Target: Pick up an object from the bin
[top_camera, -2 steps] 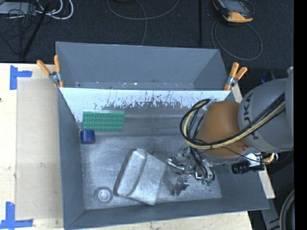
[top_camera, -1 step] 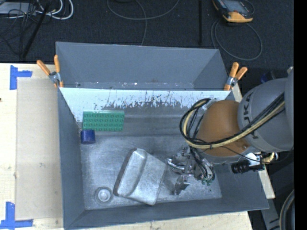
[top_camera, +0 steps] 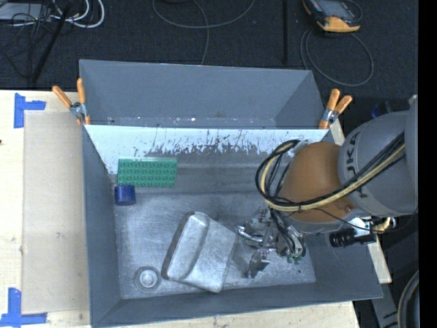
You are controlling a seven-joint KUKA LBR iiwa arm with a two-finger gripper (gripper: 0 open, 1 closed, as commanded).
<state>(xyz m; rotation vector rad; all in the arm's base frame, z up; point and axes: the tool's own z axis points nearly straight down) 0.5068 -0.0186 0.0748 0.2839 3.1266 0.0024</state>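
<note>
grey flat pouch (top_camera: 198, 253) on bin (top_camera: 191, 94) floor, gripper (top_camera: 258, 255) just beside it, grip unclear

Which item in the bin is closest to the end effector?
The large grey flat piece mid-bin, right beside the end effector; the green studded plate, blue block and small round cap lie farther left.

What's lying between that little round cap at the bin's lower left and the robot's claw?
In the camera view, a large grey flattish object lies slanted between the round cap and the gripper.
</note>
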